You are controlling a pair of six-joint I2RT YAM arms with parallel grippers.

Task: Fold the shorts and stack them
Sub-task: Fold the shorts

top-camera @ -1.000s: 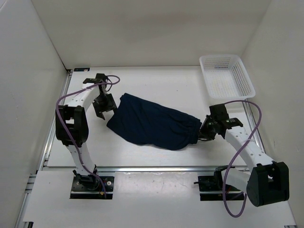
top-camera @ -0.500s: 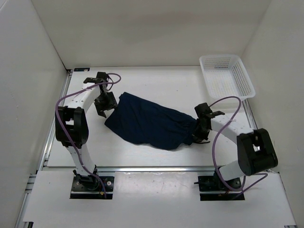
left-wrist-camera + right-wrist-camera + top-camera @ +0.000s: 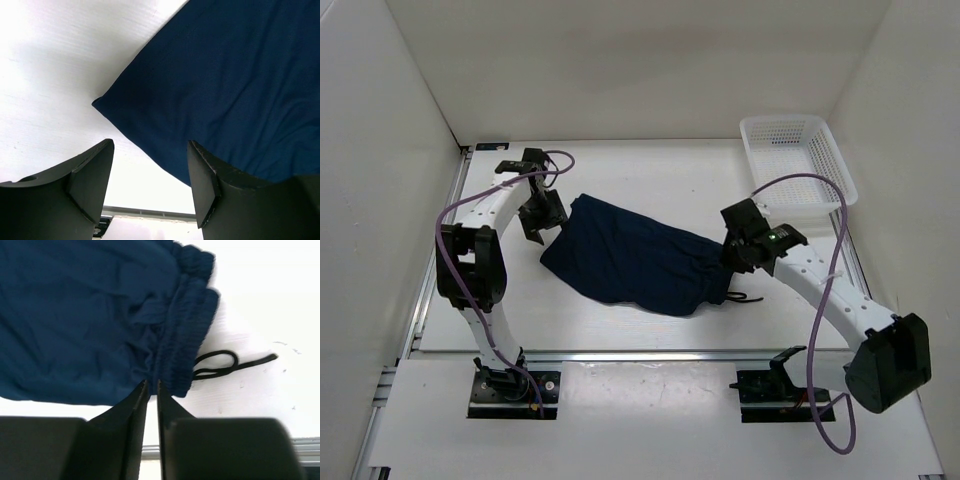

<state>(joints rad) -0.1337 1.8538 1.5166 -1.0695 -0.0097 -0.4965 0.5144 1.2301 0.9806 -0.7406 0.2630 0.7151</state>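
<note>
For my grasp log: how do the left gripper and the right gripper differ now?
The left gripper is wide open; the right gripper is almost shut. The left gripper grips nothing, a corner of the shorts lying ahead of it; the right gripper hovers empty above their waistband. Both are at the shorts' edges.
</note>
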